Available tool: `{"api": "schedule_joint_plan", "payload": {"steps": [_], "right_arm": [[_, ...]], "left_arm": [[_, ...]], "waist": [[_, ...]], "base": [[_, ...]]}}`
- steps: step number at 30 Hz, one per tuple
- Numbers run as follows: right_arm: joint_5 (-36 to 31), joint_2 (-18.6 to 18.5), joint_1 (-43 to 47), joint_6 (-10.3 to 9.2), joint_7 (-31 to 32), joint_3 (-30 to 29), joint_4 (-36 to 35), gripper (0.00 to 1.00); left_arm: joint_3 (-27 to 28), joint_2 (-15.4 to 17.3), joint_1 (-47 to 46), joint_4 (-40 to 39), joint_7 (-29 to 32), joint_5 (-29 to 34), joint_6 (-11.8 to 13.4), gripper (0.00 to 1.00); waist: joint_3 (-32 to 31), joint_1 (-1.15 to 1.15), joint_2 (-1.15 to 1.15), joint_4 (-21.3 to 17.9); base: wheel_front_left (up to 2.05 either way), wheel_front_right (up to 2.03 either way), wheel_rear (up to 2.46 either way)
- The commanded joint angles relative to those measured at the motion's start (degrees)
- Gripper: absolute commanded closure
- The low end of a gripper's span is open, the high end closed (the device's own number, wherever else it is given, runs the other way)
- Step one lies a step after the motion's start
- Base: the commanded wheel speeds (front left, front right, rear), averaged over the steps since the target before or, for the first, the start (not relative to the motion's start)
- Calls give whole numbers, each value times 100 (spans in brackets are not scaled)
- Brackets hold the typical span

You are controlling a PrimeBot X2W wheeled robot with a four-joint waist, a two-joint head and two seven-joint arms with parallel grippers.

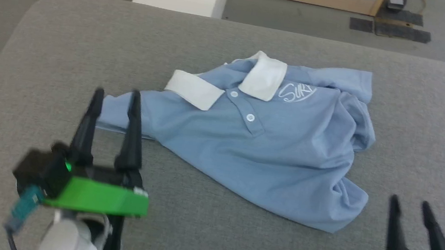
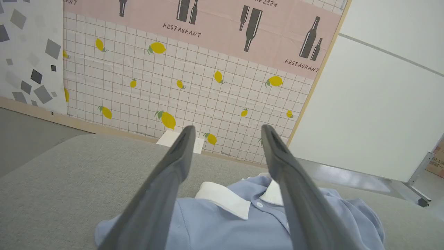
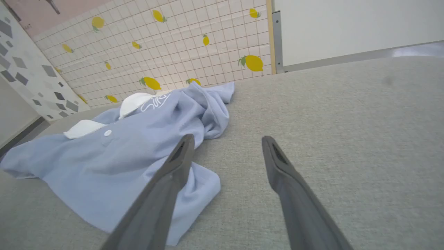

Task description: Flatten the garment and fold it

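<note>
- Head view shows the garment (image 1: 271, 148) lying crumpled on a grey padded surface (image 1: 260, 35), chest up. Its white collar (image 1: 193, 89) is spread open towards the far left, and the white script logo (image 1: 295, 92) sits just beside the collar's right flap.
- The left gripper (image 1: 117, 92) stands at the near left with its two dark fingers parted and nothing between them. Its tips overlap the garment's left sleeve edge in this view; I cannot tell whether they touch the cloth.
- Left wrist view has the blue cloth and collar low in the picture, between and under the spread fingers (image 2: 166, 187). The fingertips rise against a tiled wall with lemons (image 2: 138, 90).
- The right gripper (image 1: 410, 201) is at the near right, fingers also apart and empty, near the garment's bunched lower corner but clear of it.
- Right wrist view shows one finger (image 3: 163, 194) crossing in front of that hem corner, while the other finger stands over bare grey surface. The bulk of the shirt lies off to that view's left.
</note>
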Motion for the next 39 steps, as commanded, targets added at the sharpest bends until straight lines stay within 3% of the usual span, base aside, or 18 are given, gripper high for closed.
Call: {"api": "schedule_joint_plan", "payload": {"steps": [1, 6, 13, 21, 28, 29, 30, 31, 35, 39], "right_arm": [[-142, 5, -175, -8, 274, 123, -126, 0], [-545, 5, -559, -8, 1326, 444, -516, 0], [-703, -226, -1070, -8, 2816, 690, -486, 0], [-637, -863, -1434, -8, 4478, 1271, 458, 0], [-602, -1060, -1773, -8, 4830, 1689, 1633, 0], [-590, -1036, -1845, -8, 4786, 1664, 1783, 57], [-613, -1029, -1914, -8, 4698, 1639, 1872, 82], [-641, -1035, -1988, -8, 4615, 1640, 1977, 100], [-465, -992, -2228, -8, 4293, 1616, 2030, 100], [107, -975, -2232, -8, 4316, 1877, 1561, 100]], "left_arm": [[-71, -56, 281, -124, -86, 257, 104, 0], [-113, -246, 1000, -92, -158, 547, 336, 0], [-189, -299, 1237, 116, -164, 776, 186, 0], [-204, -402, 1168, 213, -165, 773, 32, 0], [-235, -448, 1111, 326, -165, 746, -51, 0], [-234, -453, 1100, 334, -165, 740, -55, 0], [-238, -456, 1089, 346, -165, 739, -61, 0], [-245, -460, 1070, 362, -165, 739, -70, 0], [-234, -470, 1031, 409, -165, 727, -100, 0], [-249, -475, 1039, 464, -165, 715, -155, 0]], "waist": [[-109, 0, 0, 192], [-176, 0, 0, 365], [-217, 0, 0, 577], [-167, 0, 0, 762], [-92, 0, 0, 900], [-77, 0, 0, 908], [-66, 0, 0, 914], [-57, 0, 0, 921], [-86, 0, 0, 851], [-183, 0, 0, 722]], "base": [[0, 0, 0], [0, 0, 0], [0, 0, 0], [0, 0, 0], [0, 0, 0], [0, 0, 0], [0, 0, 0], [0, 0, 0], [0, 0, 0], [0, 0, 0]]}}
